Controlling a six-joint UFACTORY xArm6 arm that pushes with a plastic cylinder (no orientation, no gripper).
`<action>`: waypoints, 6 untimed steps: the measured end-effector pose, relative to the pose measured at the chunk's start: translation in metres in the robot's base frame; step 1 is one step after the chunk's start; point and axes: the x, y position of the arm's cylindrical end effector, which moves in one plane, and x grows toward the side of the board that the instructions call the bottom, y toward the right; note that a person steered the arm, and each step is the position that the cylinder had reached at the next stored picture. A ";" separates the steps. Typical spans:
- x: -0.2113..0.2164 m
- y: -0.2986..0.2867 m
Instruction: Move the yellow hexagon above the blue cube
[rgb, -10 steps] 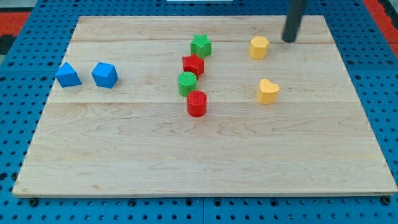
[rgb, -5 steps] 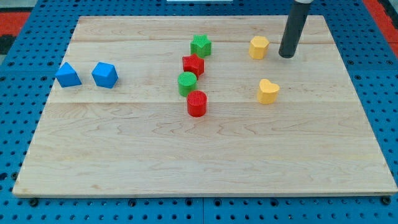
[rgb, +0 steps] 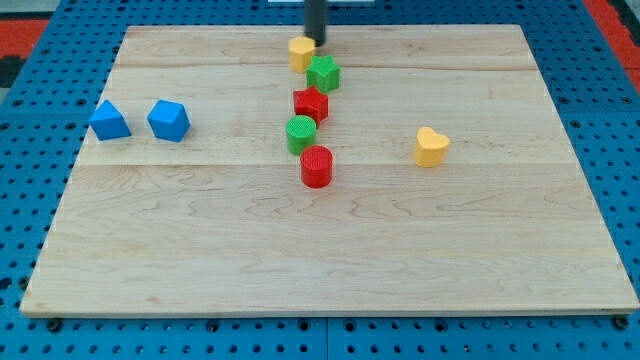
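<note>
The yellow hexagon (rgb: 301, 53) lies near the view's top, just up-left of the green star (rgb: 323, 73) and touching or nearly touching it. My tip (rgb: 316, 43) is right against the hexagon's upper right side. The blue cube (rgb: 168, 120) sits far to the view's left, with a blue triangular block (rgb: 108, 120) to its left. The hexagon is well to the right of the cube and higher in the view.
Below the green star stand a red star (rgb: 311, 103), a green cylinder (rgb: 300, 133) and a red cylinder (rgb: 316, 165) in a rough column. A yellow heart (rgb: 431, 146) lies at the right. The wooden board (rgb: 320, 250) rests on a blue pegboard.
My tip has swept left along the board's top, pushing the yellow hexagon from the right of the green star to its upper left. The other blocks have not moved.
</note>
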 end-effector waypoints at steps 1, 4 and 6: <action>0.004 0.009; 0.025 -0.071; 0.019 -0.020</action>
